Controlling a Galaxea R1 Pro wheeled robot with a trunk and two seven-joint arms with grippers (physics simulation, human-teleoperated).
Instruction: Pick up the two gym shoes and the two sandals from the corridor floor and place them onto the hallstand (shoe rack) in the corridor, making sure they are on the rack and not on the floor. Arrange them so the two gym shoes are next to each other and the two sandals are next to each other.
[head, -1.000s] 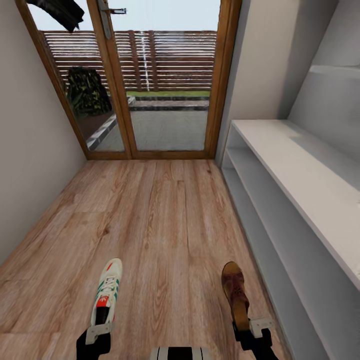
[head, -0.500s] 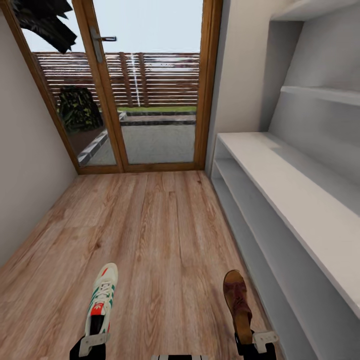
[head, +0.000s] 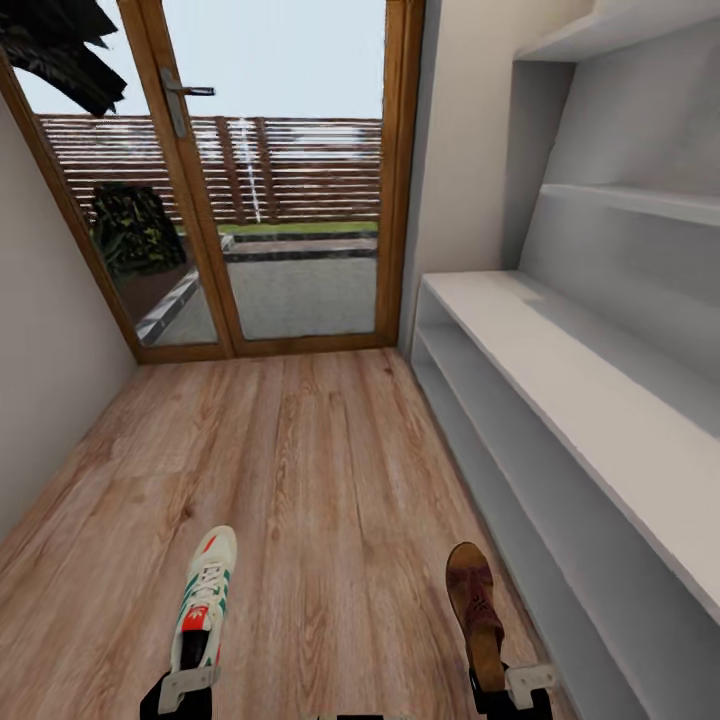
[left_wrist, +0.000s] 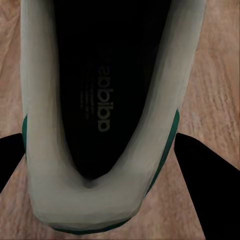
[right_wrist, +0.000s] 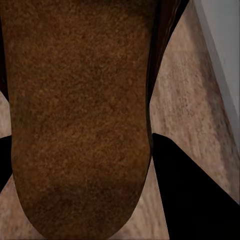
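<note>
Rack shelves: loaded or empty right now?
Empty, as far as the head view shows. The rack has bare shelves; the sneaker sits in the left gripper and the sandal in the right gripper.

A narrow corridor is seen, closed at the far end by a glazed door (head: 270, 180) in a warm brown wooden frame, with a metal handle (head: 180, 95). Through the glass a slatted wooden fence (head: 300, 165), a paved yard and a dark green shrub (head: 130, 225) are shown under a pale sky. The floor (head: 320, 470) is laid with light-brown wood-grain planks. A plain off-white wall (head: 50, 360) is placed along one side. Even daylight is spread everywhere.
</note>
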